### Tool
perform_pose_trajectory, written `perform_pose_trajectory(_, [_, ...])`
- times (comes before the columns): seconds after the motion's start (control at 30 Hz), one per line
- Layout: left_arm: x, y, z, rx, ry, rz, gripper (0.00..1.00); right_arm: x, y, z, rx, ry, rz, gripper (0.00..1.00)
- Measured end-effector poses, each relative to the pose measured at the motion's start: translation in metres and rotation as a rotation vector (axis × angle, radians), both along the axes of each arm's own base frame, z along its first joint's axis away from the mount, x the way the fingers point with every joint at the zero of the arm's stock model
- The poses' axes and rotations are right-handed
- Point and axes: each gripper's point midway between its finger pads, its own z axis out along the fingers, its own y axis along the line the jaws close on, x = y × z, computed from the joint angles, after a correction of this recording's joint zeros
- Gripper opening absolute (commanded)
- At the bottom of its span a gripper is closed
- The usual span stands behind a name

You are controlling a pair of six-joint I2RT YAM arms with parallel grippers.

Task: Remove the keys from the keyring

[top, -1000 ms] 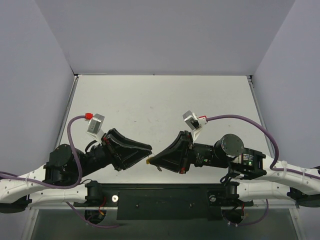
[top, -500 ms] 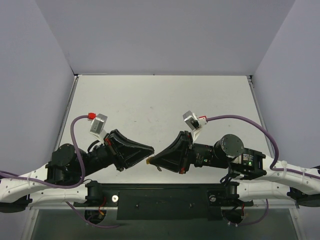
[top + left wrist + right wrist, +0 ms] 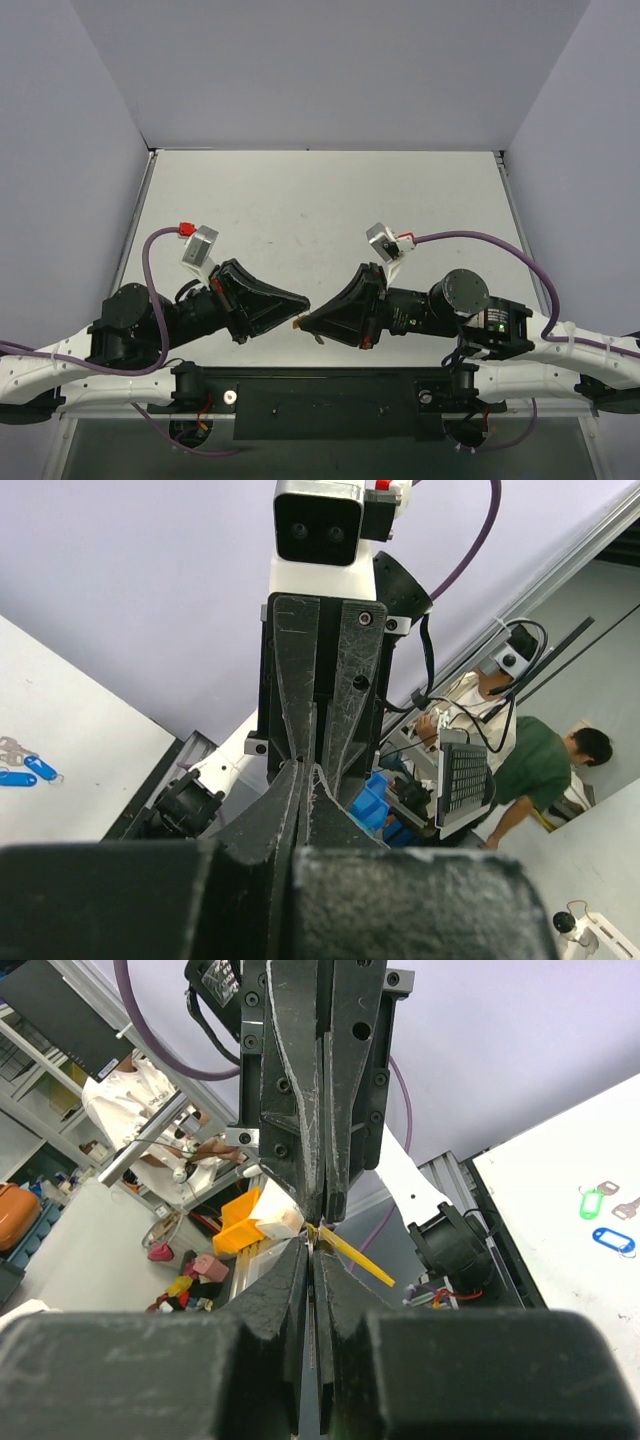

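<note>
My two grippers meet tip to tip low in the middle of the top view, the left gripper (image 3: 303, 298) coming from the left and the right gripper (image 3: 302, 320) from the right. Both are shut. The yellow tag (image 3: 352, 1254) of the keyring sticks out sideways where the tips meet, and it shows as a yellow speck from above (image 3: 297, 323). A thin metal sliver, seemingly the key (image 3: 312, 1260), lies edge-on between my right jaws. My left gripper (image 3: 322, 1210) pinches at the ring end of the tag. The ring itself is hidden.
Blue-tagged keys (image 3: 25, 770) lie on the white table (image 3: 300, 210) in the left wrist view. A green tag (image 3: 592, 1200), a blue tag (image 3: 612, 1241) and a silver key (image 3: 628, 1206) lie on it in the right wrist view. Walls enclose the table.
My left arm has shifted slightly, its tip closing a little toward the right gripper. The right arm has barely moved. The left gripper has closed; the right stays shut.
</note>
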Motion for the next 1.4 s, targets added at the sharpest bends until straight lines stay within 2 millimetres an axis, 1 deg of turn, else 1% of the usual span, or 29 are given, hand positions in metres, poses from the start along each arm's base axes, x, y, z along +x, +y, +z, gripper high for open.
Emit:
perform_pose_trajectory(0.13, [-0.006, -0.003, 0.001, 0.061, -0.009, -0.033, 0.0, -0.004, -0.002, 0.0, -0.007, -0.002, 0.018, 0.0])
perform_pose_trajectory(0.27, [-0.012, -0.005, -0.004, 0.128, -0.007, -0.063, 0.0, -0.01, -0.003, -0.005, -0.05, -0.003, 0.047, 0.0])
perform_pose_trajectory(0.57, [-0.025, -0.005, -0.025, 0.277, 0.0, -0.136, 0.0, -0.02, -0.001, -0.025, -0.171, -0.002, 0.11, 0.0])
perform_pose_trajectory(0.83, [-0.035, -0.007, -0.05, 0.383, 0.027, -0.199, 0.0, -0.029, -0.003, -0.051, -0.276, 0.008, 0.167, 0.0])
perform_pose_trajectory(1.03, [-0.039, -0.006, -0.055, 0.4, 0.052, -0.219, 0.0, -0.034, -0.002, -0.056, -0.3, 0.013, 0.191, 0.0])
perform_pose_trajectory(1.07, [-0.039, -0.006, -0.055, 0.402, 0.055, -0.219, 0.03, -0.034, -0.002, -0.056, -0.301, 0.013, 0.192, 0.0])
perform_pose_trajectory(1.1, [-0.039, -0.006, -0.056, 0.403, 0.059, -0.218, 0.11, -0.034, -0.002, -0.056, -0.302, 0.013, 0.191, 0.0])
perform_pose_trajectory(1.13, [-0.038, -0.006, -0.056, 0.403, 0.063, -0.213, 0.22, -0.034, -0.001, -0.056, -0.302, 0.012, 0.191, 0.0])
perform_pose_trajectory(1.2, [-0.036, -0.004, -0.055, 0.4, 0.068, -0.198, 0.35, -0.033, 0.0, -0.056, -0.301, 0.011, 0.186, 0.0])
perform_pose_trajectory(1.27, [-0.032, 0.0, -0.053, 0.392, 0.074, -0.172, 0.45, -0.031, 0.001, -0.054, -0.29, 0.007, 0.179, 0.0])
perform_pose_trajectory(1.33, [-0.027, 0.004, -0.05, 0.377, 0.075, -0.142, 0.5, -0.029, 0.002, -0.052, -0.282, 0.005, 0.165, 0.0])
perform_pose_trajectory(1.4, [-0.023, 0.01, -0.045, 0.356, 0.072, -0.114, 0.51, -0.027, 0.003, -0.05, -0.276, 0.003, 0.153, 0.0])
